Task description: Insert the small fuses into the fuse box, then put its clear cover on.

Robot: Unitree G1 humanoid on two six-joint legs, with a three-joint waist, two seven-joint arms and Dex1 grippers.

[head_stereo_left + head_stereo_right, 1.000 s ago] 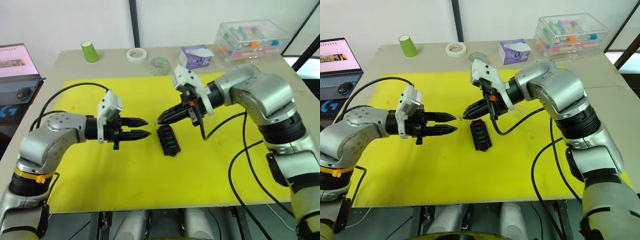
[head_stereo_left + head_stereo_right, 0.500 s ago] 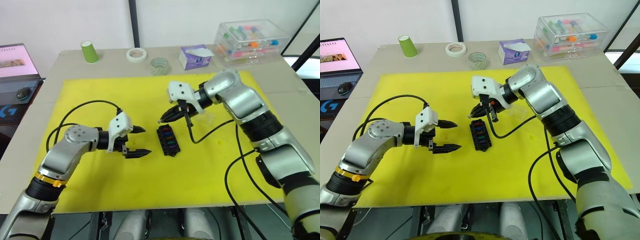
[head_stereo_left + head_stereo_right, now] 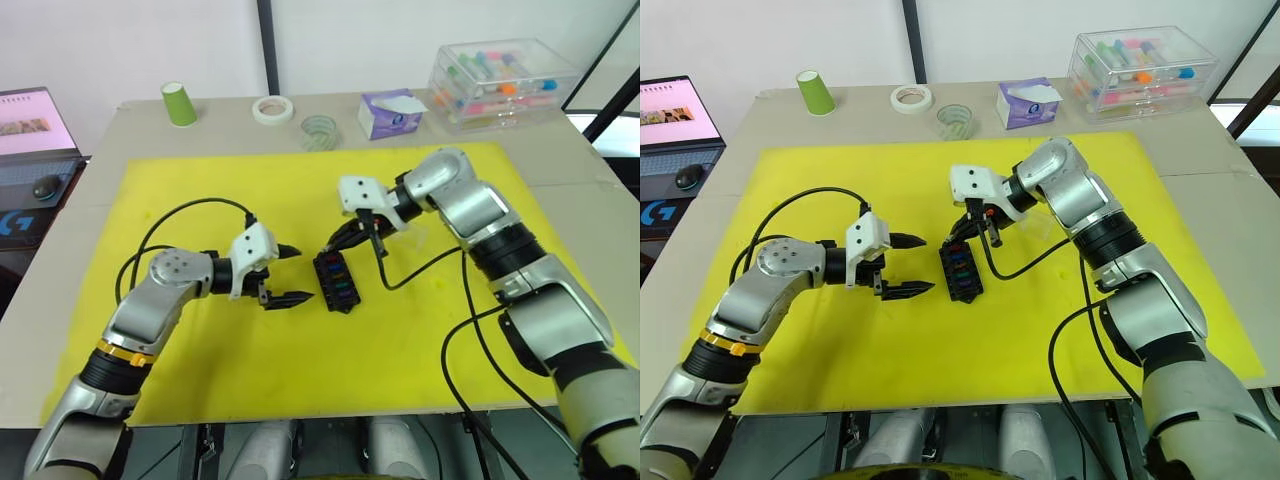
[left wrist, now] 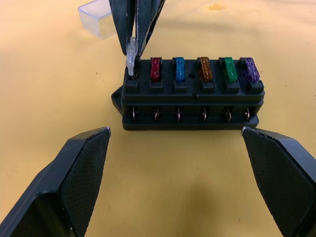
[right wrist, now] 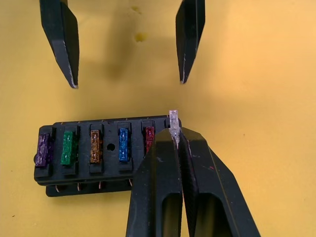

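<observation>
The black fuse box [image 3: 335, 282] lies in the middle of the yellow mat [image 3: 200, 380]. Purple, green, brown, blue and red small fuses [image 4: 178, 68] sit in a row in its top slots. My right gripper [image 5: 175, 136] is shut on a clear fuse [image 5: 173, 119], holding it at the end slot beside the red one. My left gripper [image 3: 292, 274] is open on the box's left, level with it, its fingers spread wide. The clear cover [image 4: 96, 22] lies on the mat just beyond the box, near my right wrist.
Along the table's back edge stand a green cup [image 3: 180, 103], a white tape roll [image 3: 272, 109], a clear tape roll [image 3: 319, 130], a purple tissue box [image 3: 392, 112] and a large clear storage box [image 3: 500, 80]. A laptop [image 3: 35, 125] sits far left.
Both arms have come down toward the mat. My left gripper opened wide and moved close to the box's left side. My right gripper brought the clear fuse down to the box's end slot.
</observation>
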